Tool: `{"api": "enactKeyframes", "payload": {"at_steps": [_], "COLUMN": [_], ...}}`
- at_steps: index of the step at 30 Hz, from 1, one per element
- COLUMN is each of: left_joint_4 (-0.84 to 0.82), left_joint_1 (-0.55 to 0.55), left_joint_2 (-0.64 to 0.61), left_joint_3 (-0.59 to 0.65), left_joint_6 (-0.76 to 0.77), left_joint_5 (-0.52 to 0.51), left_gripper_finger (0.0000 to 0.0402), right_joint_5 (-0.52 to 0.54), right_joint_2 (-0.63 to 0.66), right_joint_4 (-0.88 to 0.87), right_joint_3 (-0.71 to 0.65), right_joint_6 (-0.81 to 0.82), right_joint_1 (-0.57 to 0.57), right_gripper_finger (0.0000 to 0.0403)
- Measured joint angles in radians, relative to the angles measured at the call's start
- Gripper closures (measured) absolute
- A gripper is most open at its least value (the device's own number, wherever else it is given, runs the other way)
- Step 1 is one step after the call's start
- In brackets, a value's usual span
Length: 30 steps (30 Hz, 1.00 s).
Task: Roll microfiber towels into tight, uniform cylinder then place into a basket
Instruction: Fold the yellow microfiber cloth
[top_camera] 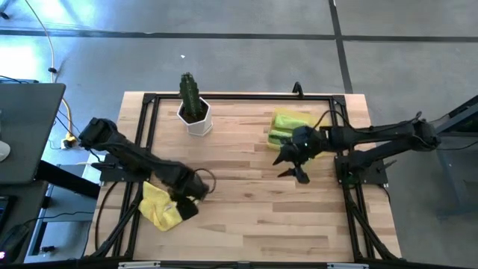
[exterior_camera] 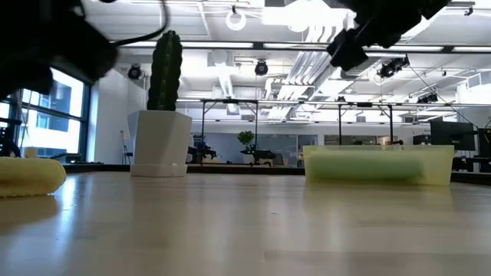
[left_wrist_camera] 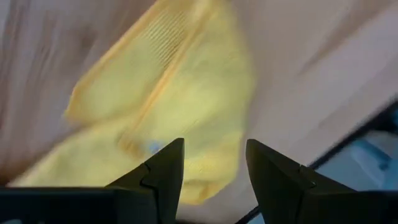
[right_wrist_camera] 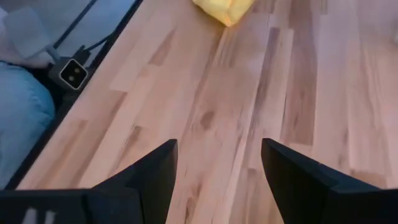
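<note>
2 open grippers (top_camera: pixel 193 200) (top_camera: pixel 293 166), yellow towel (top_camera: pixel 158 205), basket (top_camera: pixel 287 122)

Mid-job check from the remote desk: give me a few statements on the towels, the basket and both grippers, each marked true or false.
1. The yellow towel lies on the table near its front left corner. True.
2. The left gripper is clamped shut on the yellow towel. False: its jaws stand open just above the towel.
3. Green towels are already in the basket. True.
4. The right gripper holds a green towel. False: it is open and empty over bare wood.
5. The cactus pot sits inside the basket. False: it stands on the table, apart from it.
</note>
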<state>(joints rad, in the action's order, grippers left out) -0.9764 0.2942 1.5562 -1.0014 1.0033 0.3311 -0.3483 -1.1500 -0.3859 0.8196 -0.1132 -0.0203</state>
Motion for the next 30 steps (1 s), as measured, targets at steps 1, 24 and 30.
{"api": "enactKeyframes", "payload": {"at_steps": [1,24,30], "left_joint_4": [-0.023,0.347,0.643], "left_joint_1": [0.019,-0.050,-0.137], "left_joint_2": [0.000,0.173,0.194], "left_joint_3": [0.004,0.106,0.082], "left_joint_6": [0.049,-0.178,-0.381], "left_joint_5": [-0.003,-0.193,-0.435], "left_gripper_finger": [0.0241,0.0241,0.0241], "right_joint_5": [0.024,0.241,0.241], "right_joint_2": [0.000,0.000,0.000], "right_joint_4": [0.012,0.063,0.079], "right_joint_3": [0.000,0.000,0.000], "right_joint_6": [-0.001,0.004,0.003], "right_joint_1": [0.019,0.148,0.148], "right_gripper_finger": [0.0179,0.0179,0.0179]}}
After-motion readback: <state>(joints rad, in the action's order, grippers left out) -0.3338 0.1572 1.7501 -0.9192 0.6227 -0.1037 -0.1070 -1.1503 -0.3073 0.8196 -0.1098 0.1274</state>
